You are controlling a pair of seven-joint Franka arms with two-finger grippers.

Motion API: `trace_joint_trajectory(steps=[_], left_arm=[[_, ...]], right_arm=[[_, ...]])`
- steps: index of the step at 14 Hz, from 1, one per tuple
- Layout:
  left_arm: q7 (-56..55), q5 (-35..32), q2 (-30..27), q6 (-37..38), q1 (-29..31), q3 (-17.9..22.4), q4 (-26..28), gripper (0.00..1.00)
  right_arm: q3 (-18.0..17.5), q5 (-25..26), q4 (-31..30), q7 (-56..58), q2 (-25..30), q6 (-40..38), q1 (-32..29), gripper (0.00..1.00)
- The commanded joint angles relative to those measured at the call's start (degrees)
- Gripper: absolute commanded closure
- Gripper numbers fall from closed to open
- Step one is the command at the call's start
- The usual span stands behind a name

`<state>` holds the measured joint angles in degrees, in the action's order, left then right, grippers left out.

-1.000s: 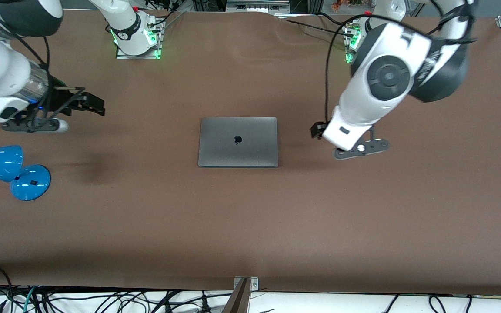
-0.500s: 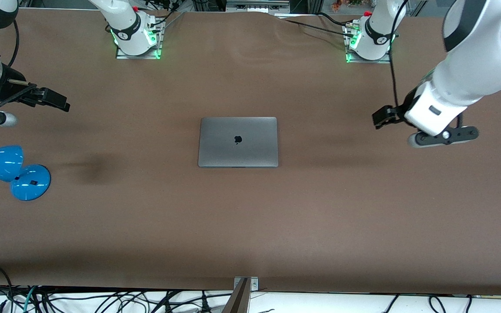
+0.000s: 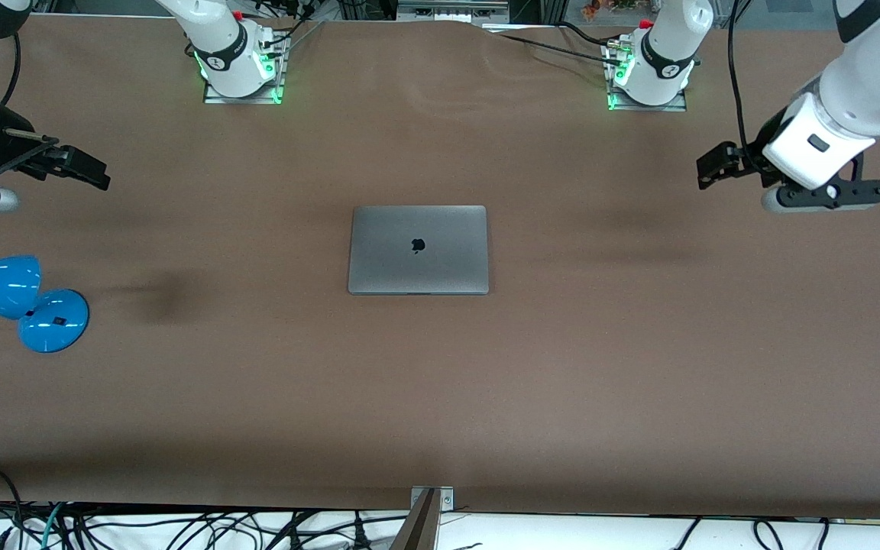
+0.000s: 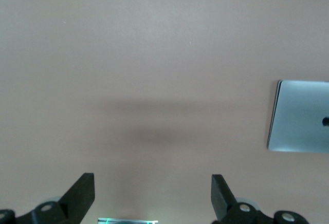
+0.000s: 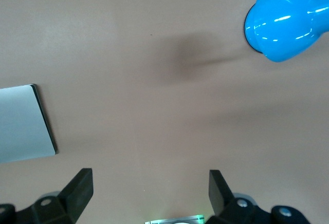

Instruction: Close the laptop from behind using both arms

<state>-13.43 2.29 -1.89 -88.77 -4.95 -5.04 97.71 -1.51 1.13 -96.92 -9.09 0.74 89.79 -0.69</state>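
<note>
1. My left gripper (image 4: 152, 198) hangs in the air over bare brown table (image 3: 440, 397) toward my left arm's end, its 2 fingers spread wide with nothing between them.
2. My right gripper (image 5: 150, 196) hangs over bare table toward my right arm's end, fingers likewise wide apart and empty.
3. The laptop (image 3: 418, 249) lies flat at the table's middle with its lid fully down and the dark logo facing up, well apart from both grippers and roughly midway between them.
4. A blue lamp (image 3: 16, 298) sits on the table near my right gripper, closer to the front camera than the spot the gripper is over.
5. Neither gripper touches anything.
</note>
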Motion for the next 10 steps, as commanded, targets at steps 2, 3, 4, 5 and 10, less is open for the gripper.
trace_joint_trajectory(steps=[2,3,4,5,10], left_arm=[[4.53,-0.71,-5.23,-2.03,0.46,-1.11,5.74,0.0],[7.68,-0.62,-5.75,-1.93,0.2,0.81,5.73,0.0],[9.46,-0.53,-6.02,-1.59,-1.02,3.0,5.82,0.0],[9.82,-0.53,-6.11,-0.71,-1.55,4.15,5.82,0.0],[11.06,-0.45,-5.58,1.4,-1.47,6.01,5.47,0.0]], right_arm=[[-0.42,0.63,-1.6,-0.05,1.55,0.21,-0.28,0.0],[-0.42,0.37,-1.6,0.13,1.55,0.03,-0.28,0.0],[-0.42,0.19,-1.6,0.22,1.63,-0.05,-0.28,0.0],[-0.42,0.19,-1.51,0.22,1.63,0.29,-0.28,0.0],[-0.95,-0.16,-1.25,1.53,1.63,0.65,-0.28,0.0]])
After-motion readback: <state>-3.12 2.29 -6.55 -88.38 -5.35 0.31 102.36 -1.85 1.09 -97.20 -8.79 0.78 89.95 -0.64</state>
